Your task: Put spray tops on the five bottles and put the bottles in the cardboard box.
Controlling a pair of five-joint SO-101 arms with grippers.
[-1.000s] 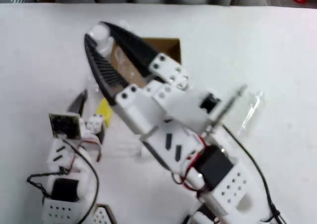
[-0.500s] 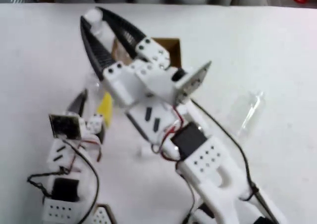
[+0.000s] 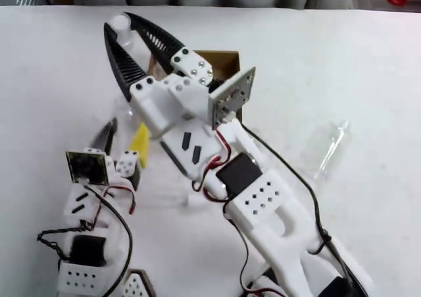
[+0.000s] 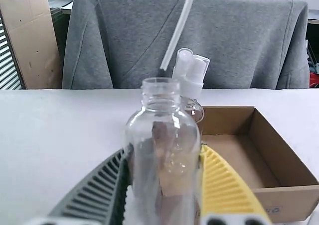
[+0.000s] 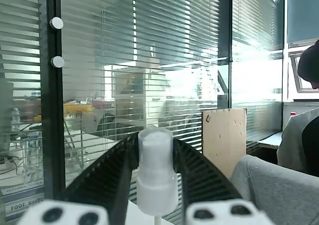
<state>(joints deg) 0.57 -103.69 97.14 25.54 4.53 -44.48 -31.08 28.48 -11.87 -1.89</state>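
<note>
Well back from the front edge of the white worktop (image 3: 368,60), toward its left side, the left gripper (image 3: 122,138) clamps an uncapped clear plastic bottle (image 4: 162,130) upright between one grey finger and one yellow finger. The open neck stands above both fingertips. Off toward the right edge, well apart from everything else, another clear bottle (image 3: 329,149) lies on its side. Just behind the held bottle stands a second clear bottle already fitted with a white spray top (image 4: 192,74), inside the open brown cardboard box (image 4: 271,150) that sits around the middle of the worktop. The right arm stretches diagonally from the front right corner, over the box, toward the far left. Near the far edge its black-fingered right gripper (image 3: 120,22) is closed on a loose white spray top (image 5: 157,180), gripped by the head and held in the air. A thin white dip tube (image 4: 177,28) slants down from above; in the left wrist view its lower tip shows just above the held bottle's open neck, not inside it.
</note>
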